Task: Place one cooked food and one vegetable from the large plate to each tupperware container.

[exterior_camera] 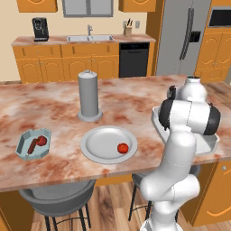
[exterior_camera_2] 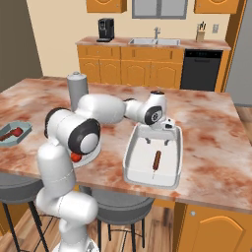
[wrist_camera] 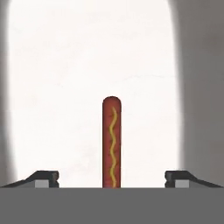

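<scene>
Dark finger tips of the gripper (wrist_camera: 112,179) stand far apart at the lower left and lower right of the hand view, so the jaws are open and grip nothing. Between them, at the lower centre of that frame, lies a reddish-brown sausage (wrist_camera: 111,142) with a thin yellow wavy line along it; it is free of both tips and points straight up the frame, on the white floor of the rectangular tub (wrist_camera: 87,65).

At the centre right of the right base view the gripper (exterior_camera_2: 158,141) hangs over the far end of this white-grey tub (exterior_camera_2: 132,156), and the sausage (exterior_camera_2: 157,159) lies on the tub floor just below it.

At the centre of the left base view the large plate (exterior_camera: 97,144) holds one red tomato (exterior_camera: 122,148) near its right rim. At the left of that frame, the pale-blue octagonal tub (exterior_camera: 22,144) holds a second sausage (exterior_camera: 32,146) and a second tomato (exterior_camera: 42,140), close together. Behind the plate stands an upright grey cylinder (exterior_camera: 89,95).
</scene>
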